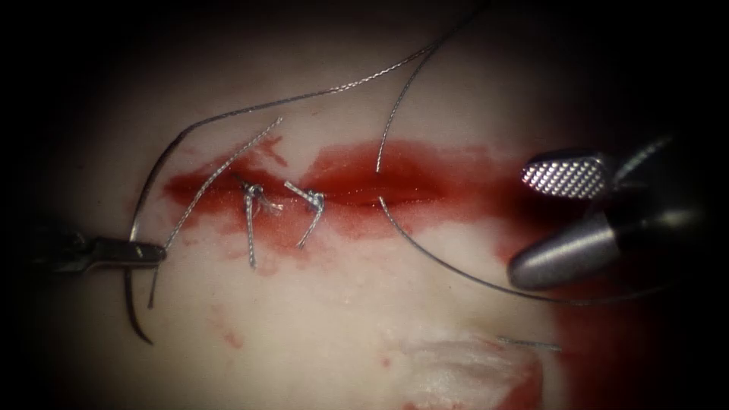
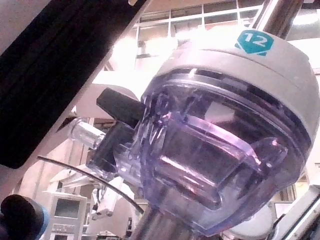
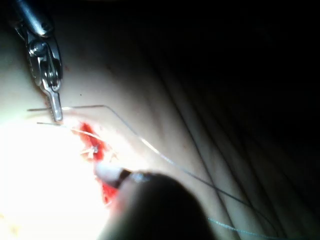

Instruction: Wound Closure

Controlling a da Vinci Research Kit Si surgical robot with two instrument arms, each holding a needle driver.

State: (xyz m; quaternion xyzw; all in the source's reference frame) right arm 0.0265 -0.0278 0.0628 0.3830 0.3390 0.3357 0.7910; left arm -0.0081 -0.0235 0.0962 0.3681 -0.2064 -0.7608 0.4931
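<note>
The cut (image 1: 357, 199) runs across the tissue (image 1: 334, 319), wet with red fluid (image 1: 425, 175). Two knotted stitches (image 1: 254, 191) (image 1: 314, 200) cross its left part. My left tool (image 1: 149, 253) sits at the cut's left end, jaws shut on the curved needle (image 1: 130, 292) around its middle. The needle is out of the tissue, its point hanging toward the near side. Thread (image 1: 304, 95) arcs from the needle across the far side, enters the tissue at mid-cut and loops out on the near side (image 1: 456, 269). My right tool (image 1: 531, 220) is at the cut's right end, jaws open and holding nothing. The left tool (image 3: 56, 112) and needle (image 3: 75, 107) also appear in the right wrist view.
A loose braided thread tail (image 1: 216, 171) lies slanting from the far side of the cut toward the left tool. A short cut end of thread (image 1: 528, 345) rests near a pale raised flap (image 1: 463, 372) at the front. Red fluid pools by the right tool.
</note>
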